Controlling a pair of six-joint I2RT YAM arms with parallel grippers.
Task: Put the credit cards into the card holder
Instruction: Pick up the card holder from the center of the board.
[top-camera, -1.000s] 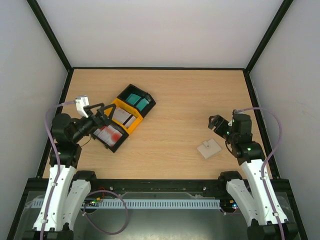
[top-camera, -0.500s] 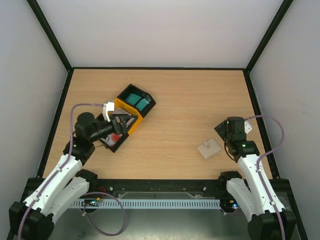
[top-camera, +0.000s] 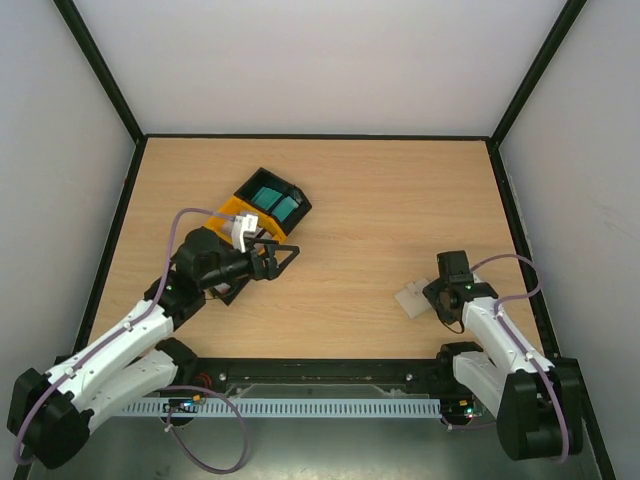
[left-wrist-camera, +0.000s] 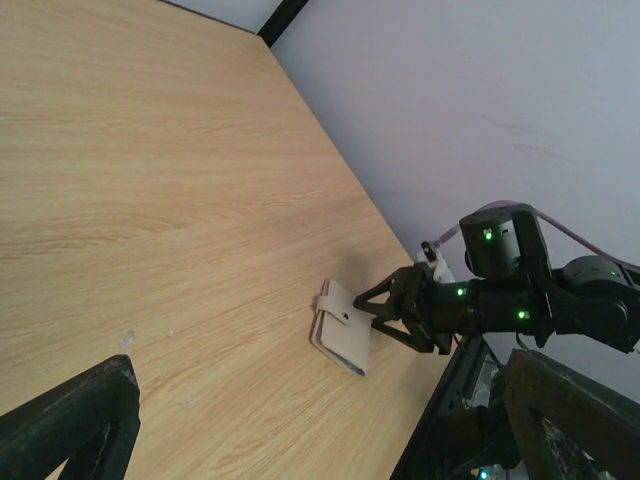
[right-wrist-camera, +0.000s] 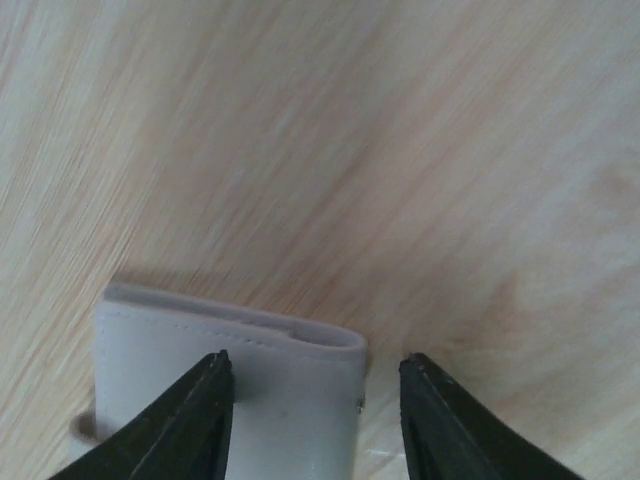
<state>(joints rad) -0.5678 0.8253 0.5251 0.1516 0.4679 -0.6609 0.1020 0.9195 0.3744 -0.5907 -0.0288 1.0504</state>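
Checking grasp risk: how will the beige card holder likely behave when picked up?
The card holder lies flat and thin, so probably light and apt to slide on the smooth table. Its stitched, folded edge suggests soft material that may flex or gape open.

Card holder (top-camera: 413, 298) on table (top-camera: 380, 200) at right, tray bins (top-camera: 232, 210) at left, credit cards (top-camera: 272, 202) inside them

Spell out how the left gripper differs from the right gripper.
The black two-finger left gripper gapes wide; the black two-finger right gripper stands narrower. The left hangs above the wooden table near the black and yellow tray; the right is down at the tabletop. The left has nothing between its fingers; the right straddles an edge of the flat beige card holder. Neither has lifted anything.
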